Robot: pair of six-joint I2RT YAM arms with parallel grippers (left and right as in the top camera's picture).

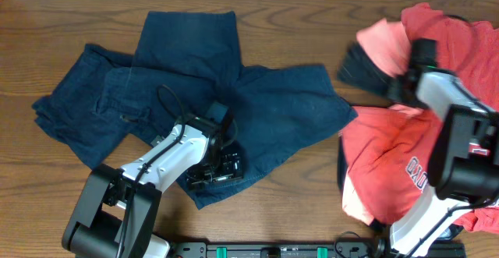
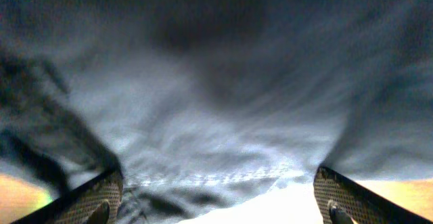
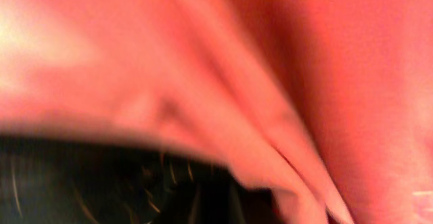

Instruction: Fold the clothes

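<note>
Seen from overhead, a dark blue garment [image 1: 234, 94] lies spread and rumpled on a wooden table [image 1: 47, 24]. To the right of the blue garment, touching its right corner, sits a heap of red clothes [image 1: 460, 32] with a dark piece [image 1: 362, 67] poking out on the side nearest the blue garment. The left gripper [image 1: 214, 172] rests on the blue garment's near edge. The right gripper [image 1: 407, 83] is down in the red heap, on the side facing the blue garment. From the left wrist camera, the blue garment [image 2: 216, 102] fills nearly the whole view, creased and blurred, and the left gripper [image 2: 216, 204] has its two fingers [image 2: 95, 197] spread wide at the bottom corners with blue cloth lying between them, not pinched. From the right wrist camera, blurred red cloth [image 3: 284, 68] fills the view with a dark fabric [image 3: 101, 183] below it. The right gripper is nearly closed.
</note>
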